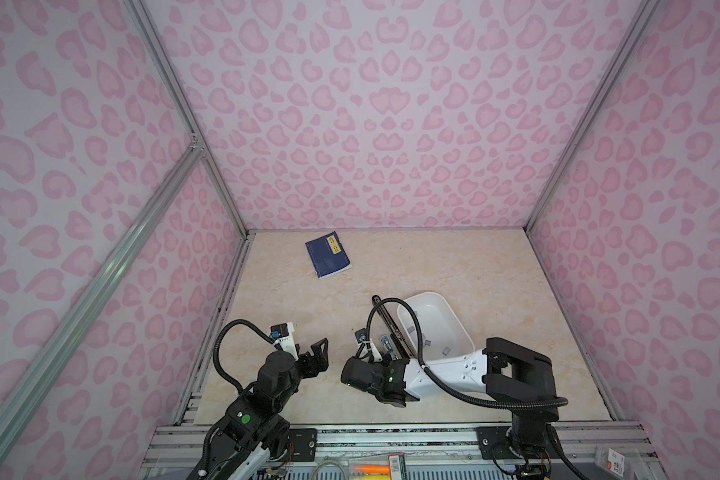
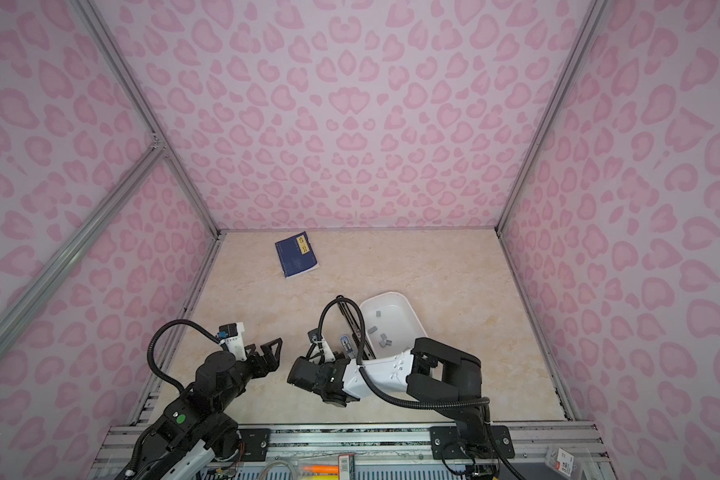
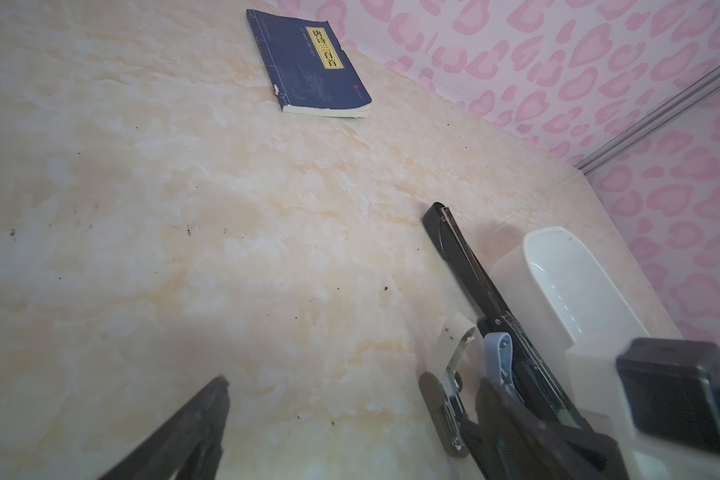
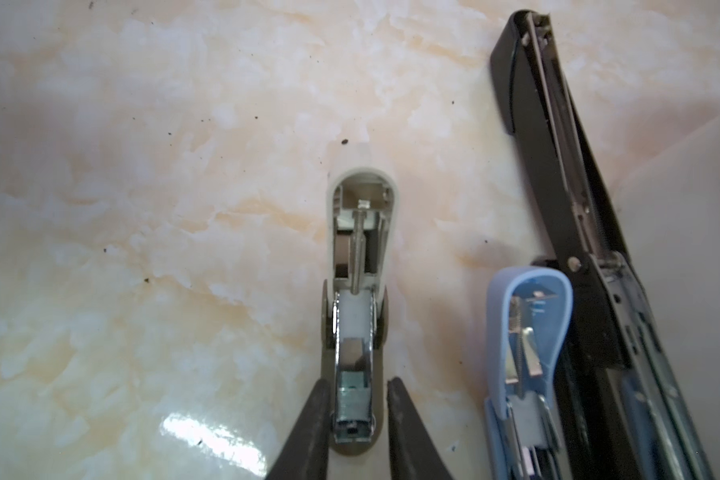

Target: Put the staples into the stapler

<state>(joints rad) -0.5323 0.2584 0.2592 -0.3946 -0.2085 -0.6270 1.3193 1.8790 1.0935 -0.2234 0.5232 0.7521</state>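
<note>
**Right hand at the white stapler, staples in the bin**

The right hand is down low over the desk. Its two black fingers are a little bit apart. The white stapler lies open on the desk, and the end of its shiny metal tray sits between the fingers. One finger is right up against the tray. On the other side you can see a thin gap, so the hand is not pinching it. A small grey block sits in the tray between the fingertips. I cannot tell if it is staples.

Just beside the right hand, on the side away from the left hand, lies a blue stapler, open too. A long black stapler lies right against the blue one, on its far side from the hand.

Past the black stapler is a white bin. The staples are in the bin, a few tiny grey bits on its floor. They are not near the fingers.

The left hand is beside the right hand with bare desk between them. Its fingers are spread wide and hold nothing.

A blue book lies far out ahead of both hands.
</note>
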